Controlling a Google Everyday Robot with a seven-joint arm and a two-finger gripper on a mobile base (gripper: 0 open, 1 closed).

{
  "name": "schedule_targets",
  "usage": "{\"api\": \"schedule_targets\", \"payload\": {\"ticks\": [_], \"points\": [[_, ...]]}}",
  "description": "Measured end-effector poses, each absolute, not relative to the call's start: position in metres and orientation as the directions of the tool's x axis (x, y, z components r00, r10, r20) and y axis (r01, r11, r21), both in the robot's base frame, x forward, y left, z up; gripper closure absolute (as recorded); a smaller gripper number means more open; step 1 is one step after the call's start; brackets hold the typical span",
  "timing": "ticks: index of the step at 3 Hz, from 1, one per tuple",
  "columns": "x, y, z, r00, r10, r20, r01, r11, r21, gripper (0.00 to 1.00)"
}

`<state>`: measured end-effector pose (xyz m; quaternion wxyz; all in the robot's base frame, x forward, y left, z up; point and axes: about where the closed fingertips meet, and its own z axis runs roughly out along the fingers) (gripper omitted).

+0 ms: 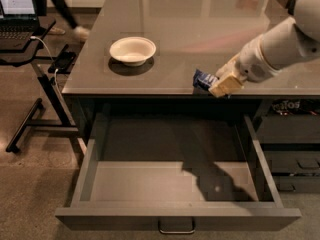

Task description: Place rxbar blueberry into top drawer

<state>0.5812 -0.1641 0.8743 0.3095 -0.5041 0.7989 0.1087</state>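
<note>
My gripper [218, 86] clamps the rxbar blueberry [202, 78] at the front edge of the table [165, 14], just above the open top drawer [175, 217]. 1 white bowl [132, 49] sits on the tabletop, well apart from the bar.

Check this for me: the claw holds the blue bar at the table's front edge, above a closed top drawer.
Wrong on the drawer: the camera view shows the top drawer pulled open. The rest stands: the claw holds the rxbar blueberry at the table's front edge.
</note>
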Motion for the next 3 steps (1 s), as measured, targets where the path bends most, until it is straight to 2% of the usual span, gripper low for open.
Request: {"api": "schedule_targets", "payload": {"ticks": [1,3], "points": [[0.535,-0.175,0.858,-0.331,-0.735,-0.592,-0.859,0.495,-0.134,1.00],[0.471,-0.170,0.787,-0.441,-0.694,-0.569,-0.848,0.530,0.011,1.00]]}}
